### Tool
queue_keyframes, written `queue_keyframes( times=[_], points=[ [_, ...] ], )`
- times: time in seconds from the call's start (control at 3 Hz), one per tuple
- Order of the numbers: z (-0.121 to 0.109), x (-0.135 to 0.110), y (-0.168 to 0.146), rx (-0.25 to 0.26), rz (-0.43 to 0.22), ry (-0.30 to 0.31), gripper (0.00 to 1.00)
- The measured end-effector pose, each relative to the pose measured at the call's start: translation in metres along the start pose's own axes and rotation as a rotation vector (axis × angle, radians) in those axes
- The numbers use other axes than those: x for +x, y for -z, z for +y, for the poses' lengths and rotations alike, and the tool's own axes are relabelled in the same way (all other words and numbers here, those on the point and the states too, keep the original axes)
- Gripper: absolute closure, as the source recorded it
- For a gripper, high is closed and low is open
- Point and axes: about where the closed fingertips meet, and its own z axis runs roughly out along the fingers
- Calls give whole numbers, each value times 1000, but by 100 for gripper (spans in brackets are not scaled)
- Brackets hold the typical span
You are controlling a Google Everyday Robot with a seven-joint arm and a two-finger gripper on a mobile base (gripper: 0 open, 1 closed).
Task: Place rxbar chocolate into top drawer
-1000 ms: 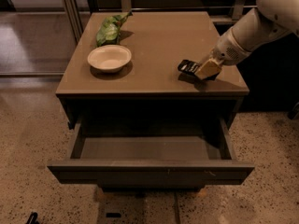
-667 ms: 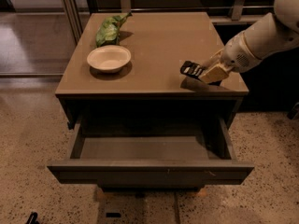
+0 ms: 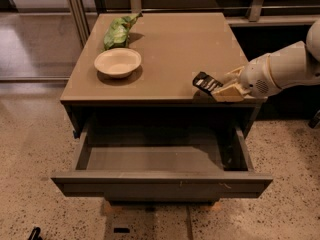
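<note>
The rxbar chocolate [image 3: 205,82], a small flat black wrapper with thin white print, is held at the front right edge of the cabinet top. My gripper [image 3: 222,89] comes in from the right on a white arm and is shut on the bar, holding it just above the tabletop's front edge. The top drawer [image 3: 162,184] is pulled wide open below, a shallow grey-brown tray with nothing visible inside it. The bar is over the cabinet top, just behind the drawer's right rear part.
A cream bowl [image 3: 118,62] sits on the left of the cabinet top [image 3: 170,39], with a green leafy-looking bag [image 3: 118,31] behind it. A speckled floor surrounds the cabinet. Metal rails and glass panels stand behind and to the left.
My gripper has moved with the bar toward the front edge of the cabinet top and slightly lower. The drawer, bowl and bag have not moved.
</note>
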Motion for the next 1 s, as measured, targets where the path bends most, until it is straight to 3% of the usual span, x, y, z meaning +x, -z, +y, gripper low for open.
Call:
queue_keyframes(
  times=[0.33,0.67,1.0],
  points=[
    [0,0,0,0,0,0,100],
    [18,11,2,14,-12,-25,100],
    [51,29,2,46,-86,-102,100]
  ],
)
